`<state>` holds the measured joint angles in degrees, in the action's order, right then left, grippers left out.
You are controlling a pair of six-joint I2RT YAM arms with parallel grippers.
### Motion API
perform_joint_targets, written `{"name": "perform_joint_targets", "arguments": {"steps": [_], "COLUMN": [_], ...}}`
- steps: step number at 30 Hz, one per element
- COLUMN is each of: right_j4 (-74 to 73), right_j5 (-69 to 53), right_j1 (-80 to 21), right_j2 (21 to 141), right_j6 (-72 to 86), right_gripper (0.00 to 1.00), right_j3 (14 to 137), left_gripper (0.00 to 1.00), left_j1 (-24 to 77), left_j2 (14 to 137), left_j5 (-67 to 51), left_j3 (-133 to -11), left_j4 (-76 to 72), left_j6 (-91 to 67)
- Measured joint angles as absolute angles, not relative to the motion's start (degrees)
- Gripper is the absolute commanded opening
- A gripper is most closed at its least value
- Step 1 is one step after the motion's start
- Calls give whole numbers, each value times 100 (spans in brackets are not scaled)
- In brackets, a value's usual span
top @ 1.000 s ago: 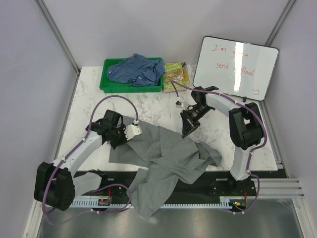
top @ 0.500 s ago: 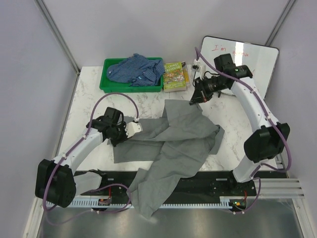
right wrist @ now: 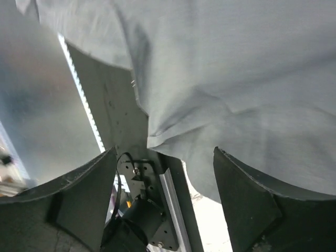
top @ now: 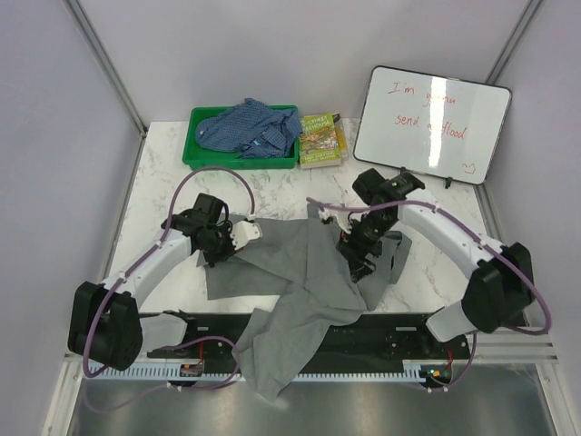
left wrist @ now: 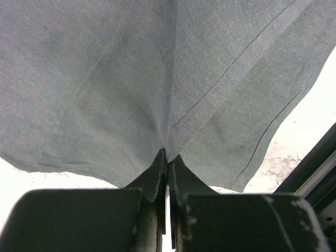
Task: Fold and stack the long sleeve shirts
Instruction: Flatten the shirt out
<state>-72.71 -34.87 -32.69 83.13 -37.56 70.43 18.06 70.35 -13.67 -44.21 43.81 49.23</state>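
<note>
Release: your right tool (top: 357, 256), jaws wide, hovers over the grey shirt (top: 304, 300) sprawled across the bench (top: 159, 186). Your left tool (top: 241, 233) pinches its 9 o'clock edge. You'll likely need to regrasp. The blue checked shirt (top: 250, 127) waits at 11 o'clock.

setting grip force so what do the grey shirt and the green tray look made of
The grey shirt looks like thin woven cloth, matte: fine weave lines, stitched seams, soft folds. The green tray is probably moulded plastic: uniform colour, stiff straight rim.
</note>
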Motion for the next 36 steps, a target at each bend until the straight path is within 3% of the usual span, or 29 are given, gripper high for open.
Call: {"name": "perform_joint_targets", "arguments": {"steps": [8,17,21,24,25,27,28,36], "right_j4": [-6659,-6014,-5937,-5907,-5905,-5916,-5907,-6348], "right_j5": [-3935,-4040,-4152,-4281,-4324,-4421,-4469,-4838], "right_j1": [-1662,-1317,-1306,-1288,-1275,-1249,-1236,-1232], "right_j2": [10049,11190,11369,11441,11445,11445,11441,10825], "right_j6": [-2703,-1402,-1170,-1072,-1055,-1068,-1039,-1577], "right_gripper": [81,82,76,61,45,23,0,0], "right_j3": [8178,8281,8281,8281,8287,8357,8433,9441], "left_gripper": [2,2,2,2,2,2,2,2], "left_j1": [1806,1806,1806,1806,1806,1806,1806,1732], "left_j2": [7126,7159,7220,7266,7273,7282,7288,7575], "left_j5": [-1367,-1369,-1374,-1380,-1382,-1387,-1389,-1472], "left_j3": [-4464,-4466,-4484,-4510,-4510,-4510,-4510,-4637], "left_j4": [4392,4405,4405,4397,4399,4397,4394,4355], "left_j6": [4890,4888,4882,4842,4831,4816,4799,4532]}}
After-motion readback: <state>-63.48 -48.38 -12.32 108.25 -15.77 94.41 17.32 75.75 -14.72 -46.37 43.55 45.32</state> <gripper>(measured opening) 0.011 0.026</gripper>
